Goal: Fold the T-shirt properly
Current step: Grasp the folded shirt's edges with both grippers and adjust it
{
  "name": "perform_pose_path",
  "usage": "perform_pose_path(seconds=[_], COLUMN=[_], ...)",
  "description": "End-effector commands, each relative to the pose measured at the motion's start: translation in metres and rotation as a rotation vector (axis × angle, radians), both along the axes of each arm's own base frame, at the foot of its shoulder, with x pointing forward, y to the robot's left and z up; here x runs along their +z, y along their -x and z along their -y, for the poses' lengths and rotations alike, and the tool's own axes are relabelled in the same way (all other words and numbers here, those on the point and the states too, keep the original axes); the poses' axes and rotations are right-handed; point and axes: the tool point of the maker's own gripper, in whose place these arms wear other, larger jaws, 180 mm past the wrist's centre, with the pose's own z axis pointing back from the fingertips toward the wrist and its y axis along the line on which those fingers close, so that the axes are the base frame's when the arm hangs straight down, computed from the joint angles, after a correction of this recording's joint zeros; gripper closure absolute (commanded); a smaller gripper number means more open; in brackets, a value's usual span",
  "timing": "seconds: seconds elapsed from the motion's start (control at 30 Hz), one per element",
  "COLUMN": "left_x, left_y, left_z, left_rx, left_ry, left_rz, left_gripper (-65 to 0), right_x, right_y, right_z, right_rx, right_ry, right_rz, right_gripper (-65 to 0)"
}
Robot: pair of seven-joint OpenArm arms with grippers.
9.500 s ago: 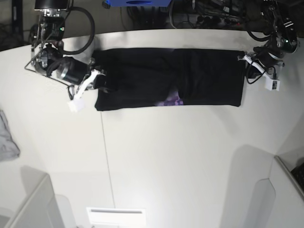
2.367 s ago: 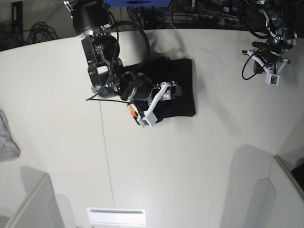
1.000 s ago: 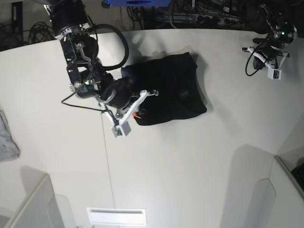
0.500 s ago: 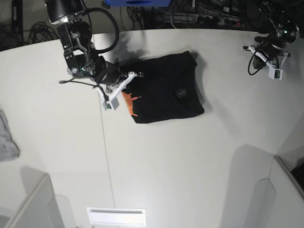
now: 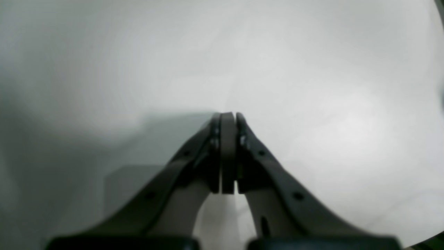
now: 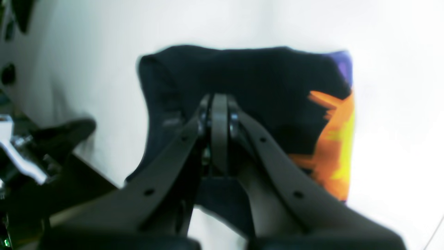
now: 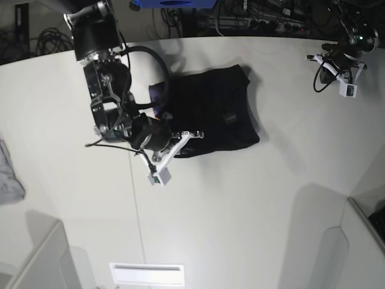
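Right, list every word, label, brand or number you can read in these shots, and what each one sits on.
None can be read.
T-shirt: the orange, yellow and purple print is a blurred picture with no letters visible.
Blue object at the table's far edge: a dark mark, too small to read.
Left hand and right hand: no markings visible.

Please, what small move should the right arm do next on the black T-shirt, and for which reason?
Probably press and slide the right gripper gently along the T-shirt's near edge to flatten it. The shirt already lies as a compact folded bundle on the table, but its outline looks uneven and some orange print shows at one edge. The jaws are shut with no cloth visibly between them. The left gripper is shut, far off.
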Motion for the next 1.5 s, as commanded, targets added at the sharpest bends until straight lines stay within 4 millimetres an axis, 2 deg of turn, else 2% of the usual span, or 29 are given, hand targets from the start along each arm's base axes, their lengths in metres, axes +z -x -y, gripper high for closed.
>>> perform_pose_path(seconds=[0.0, 0.1, 0.2, 0.33, 0.43, 0.53, 0.6, 0.7, 0.77, 0.83, 0.93, 1.0, 1.1, 1.17, 1.23, 1.37, 1.47], left_x=[0.009, 0.007, 0.008, 0.008, 0.01, 0.015, 0.025, 0.039, 0.048, 0.049, 0.056, 0.061, 0.064, 0.065, 0.057, 0.044, 0.041], left_y=[-0.005, -0.001, 0.002, 0.002, 0.0, -0.005, -0.015, -0.024, -0.033, -0.037, -0.05, -0.054, -0.058, -0.066, -0.069, -0.076, -0.082], left_z=[-0.003, -0.005, -0.006, -0.006, -0.005, -0.003, 0.012, 0.036, 0.055, 0.075, 0.1, 0.11, 0.126, 0.143, 0.159, 0.178, 0.183], left_rx=[-0.012, -0.006, -0.013, -0.018, -0.02, -0.033, -0.087, -0.174, -0.229, -0.263, -0.278, -0.266, -0.249, -0.28, -0.303, -0.316, -0.293], left_ry=[-0.011, -0.011, -0.018, -0.017, -0.018, -0.024, -0.031, -0.045, -0.042, -0.009, 0.1, 0.187, 0.327, 0.382, 0.426, 0.486, 0.514], left_rz=[0.035, 0.025, 0.017, 0.016, 0.024, 0.042, 0.071, 0.105, 0.138, 0.153, 0.218, 0.256, 0.292, 0.303, 0.286, 0.258, 0.266], left_gripper=[0.0, 0.0, 0.0, 0.0, 0.0, 0.0, 0.0, 0.0, 0.0, 0.0, 0.0, 0.0, -22.4, -34.2, -43.9, -54.3, -55.1], right_x=[0.002, -0.017, -0.037, -0.052, -0.04, -0.008, 0.013, 0.027, 0.026, 0.021, 0.012, 0.007, 0.0, -0.003, -0.007, -0.012, -0.016], right_y=[-0.01, -0.026, -0.037, -0.036, -0.036, -0.029, -0.02, -0.007, 0.0, 0.004, 0.009, 0.013, 0.02, 0.023, 0.027, 0.032, 0.036], right_z=[-0.002, 0.009, 0.034, 0.045, 0.041, 0.03, 0.023, 0.017, 0.016, 0.017, 0.028, 0.035, 0.042, 0.043, 0.044, 0.048, 0.054], right_rx=[-0.008, -0.053, -0.104, -0.119, -0.109, -0.09, -0.075, -0.063, -0.062, -0.064, -0.064, -0.065, -0.063, -0.062, -0.062, -0.061, -0.06], right_ry=[-0.005, 0.024, 0.075, 0.102, 0.085, 0.039, 0.007, -0.02, -0.027, -0.025, 0.009, 0.024, 0.048, 0.049, 0.053, 0.067, 0.084], right_rz=[0.005, -0.016, -0.021, -0.051, -0.019, 0.077, 0.135, 0.172, 0.168, 0.155, 0.141, 0.133, 0.117, 0.106, 0.096, 0.084, 0.074], right_gripper=[0.0, 0.0, 0.0, 0.0, 0.0, 0.0, 0.0, 0.0, 0.0, 0.0, 0.0, 0.0, 0.0, 0.0, 0.0, 0.0, 0.0])
